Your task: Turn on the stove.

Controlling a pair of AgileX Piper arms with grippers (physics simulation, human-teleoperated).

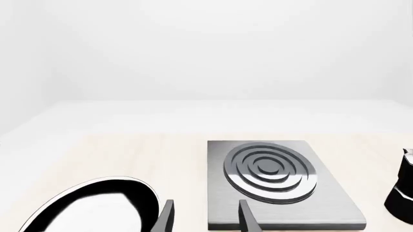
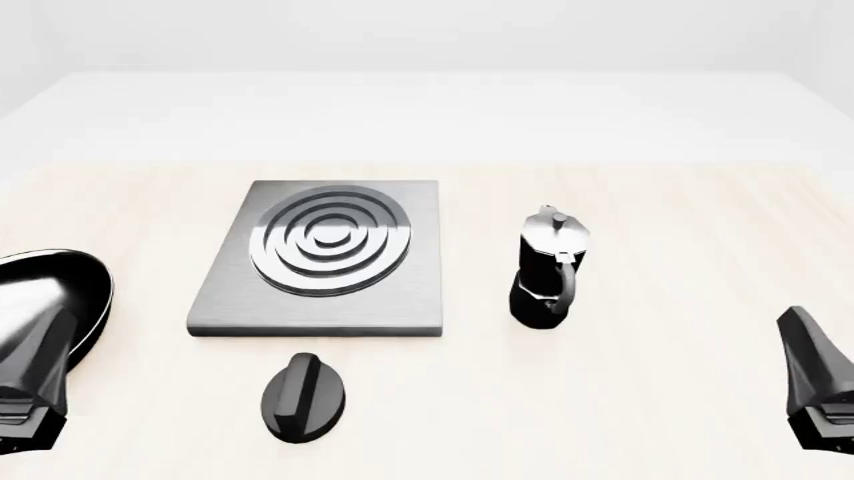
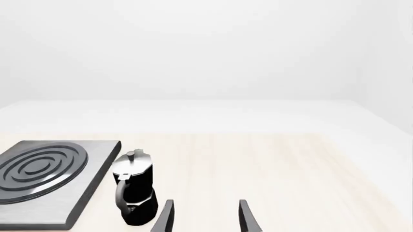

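The stove [image 2: 227, 305] is a flat brushed grey slab with raised silver rings, lying left of centre on the table. Its round black ridged knob [image 2: 304, 397] sits apart on the table, just in front of the slab's near edge. My left gripper [image 2: 56, 312] hovers at the near left beside the pan, well left of the knob. In the left wrist view the left gripper [image 1: 206, 215] is open and empty, facing the stove [image 1: 335, 205]. My right gripper [image 2: 798, 322] is at the near right, and in its own view the right gripper [image 3: 205, 215] is also open and empty.
A glossy black frying pan [image 2: 83, 285] lies at the table's left edge, close to my left gripper, and the frying pan [image 1: 150, 199] also shows in the left wrist view. A black-and-silver moka pot [image 2: 549, 270] stands upright right of the stove, as does the moka pot [image 3: 134, 193] in the right wrist view.
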